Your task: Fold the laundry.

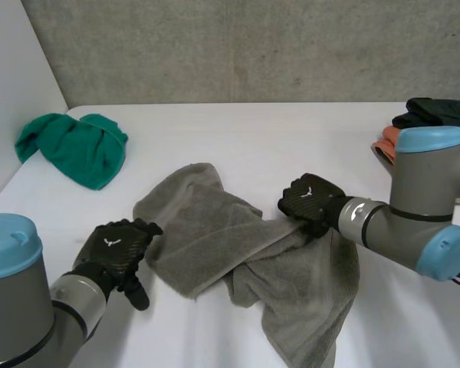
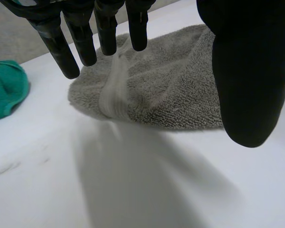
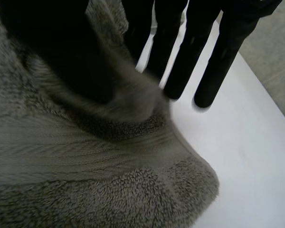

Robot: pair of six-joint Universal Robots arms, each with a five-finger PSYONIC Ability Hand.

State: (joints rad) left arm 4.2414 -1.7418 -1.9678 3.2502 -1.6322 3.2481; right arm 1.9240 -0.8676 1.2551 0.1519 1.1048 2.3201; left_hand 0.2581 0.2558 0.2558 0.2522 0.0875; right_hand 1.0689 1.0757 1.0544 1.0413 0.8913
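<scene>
Left hand [image 2: 247, 71] (fingers straight) near grey towel [image 2: 180, 90].

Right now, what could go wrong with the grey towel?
The right hand pinches just a bunched fold of the grey towel, so it may slip out. The left hand is open beside the towel, holding nothing, so a pull could drag the whole crumpled towel instead of spreading it.

soft, even light is falling from above, keeping the white table [image 1: 291, 138] bright all over. the towel [image 1: 207, 230] is casting a thin, faint shadow along its near edge, the green cloth [image 1: 80, 149] likewise. in the right wrist view the towel's folds are lying in dim shade.
</scene>
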